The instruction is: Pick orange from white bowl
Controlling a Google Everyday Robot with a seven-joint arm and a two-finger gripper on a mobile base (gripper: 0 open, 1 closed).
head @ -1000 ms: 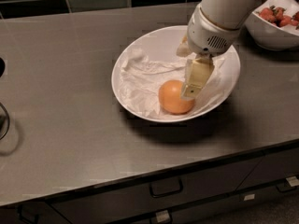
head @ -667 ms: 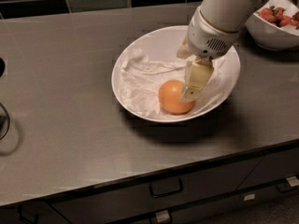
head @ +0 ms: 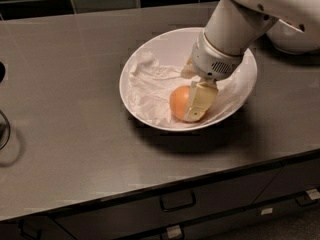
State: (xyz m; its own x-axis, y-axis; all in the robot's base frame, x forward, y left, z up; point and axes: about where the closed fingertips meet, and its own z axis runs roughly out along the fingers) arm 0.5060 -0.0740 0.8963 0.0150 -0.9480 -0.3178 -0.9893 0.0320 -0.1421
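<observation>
The orange (head: 178, 103) lies in the front half of the large white bowl (head: 145, 49), on the crumpled white paper lining (head: 147, 86). My gripper (head: 199, 104) reaches down into the bowl from the upper right. Its cream-coloured tip sits against the orange's right side and covers part of it. The orange rests on the paper and is not lifted. The white arm (head: 235, 29) hangs over the bowl's right rim.
A smaller white bowl (head: 295, 41) stands at the back right, mostly hidden by the arm. The bowl sits on a grey counter (head: 70, 99) with a dark tiled wall behind. Drawer handles (head: 177, 202) run below the front edge. A dark round object (head: 3, 129) is at the left edge.
The gripper has come lower and closer against the orange's right side. The arm now reaches further over the bowl and hides most of the smaller bowl. The orange stays in the bowl.
</observation>
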